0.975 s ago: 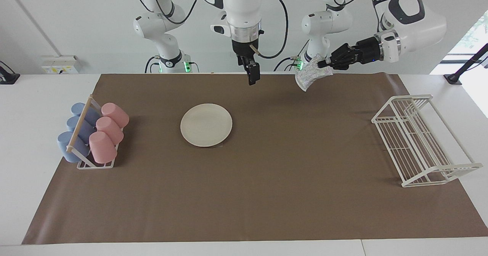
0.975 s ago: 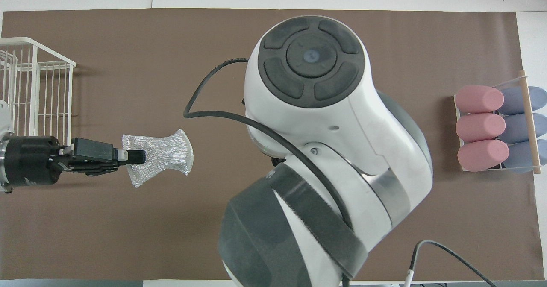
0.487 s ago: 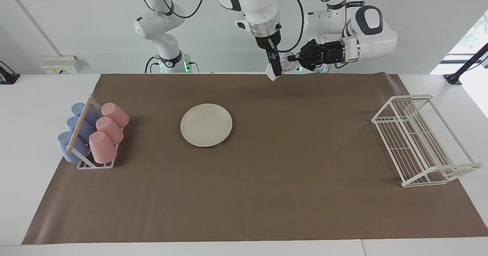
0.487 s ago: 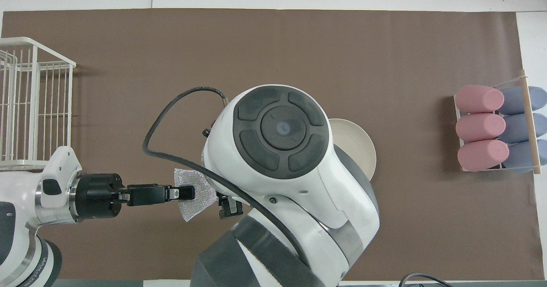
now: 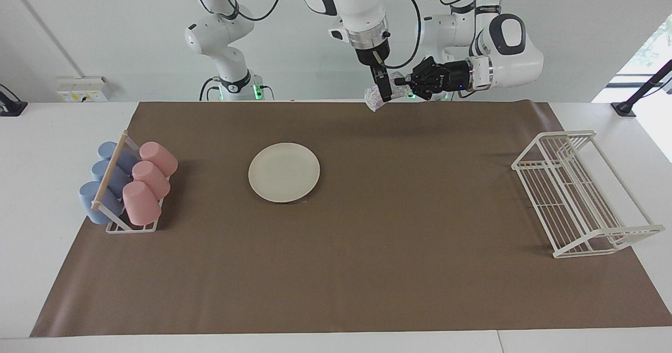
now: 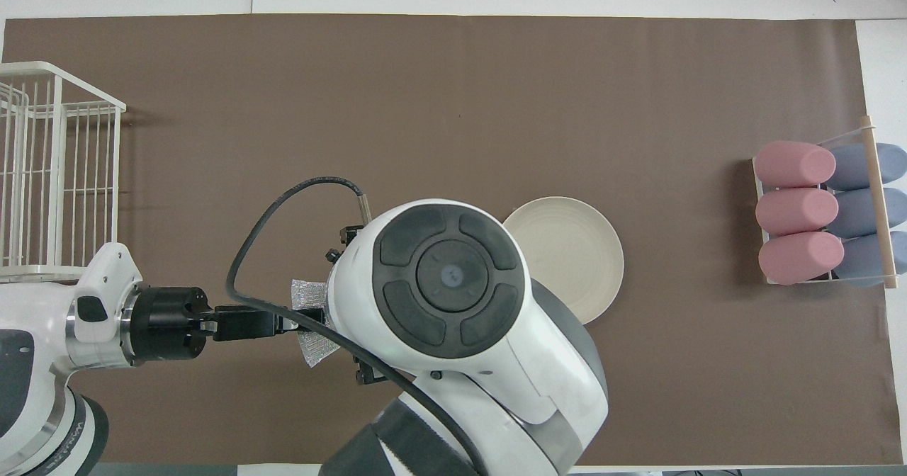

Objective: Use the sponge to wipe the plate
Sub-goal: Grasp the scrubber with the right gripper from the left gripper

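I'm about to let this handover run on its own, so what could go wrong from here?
1. The left tool is shut on the sponge up in the air, and the right tool stands open at it. If the left one lets go early, the sponge may drop onto the brown mat.
2. The two tools are crowded together and could knock each other.

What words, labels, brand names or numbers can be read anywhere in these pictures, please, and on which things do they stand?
No text can be read.
The left arm shows a strip of small lettering in the facing view: too small to read.
The plate, cups, wire rack and mat show no marking.
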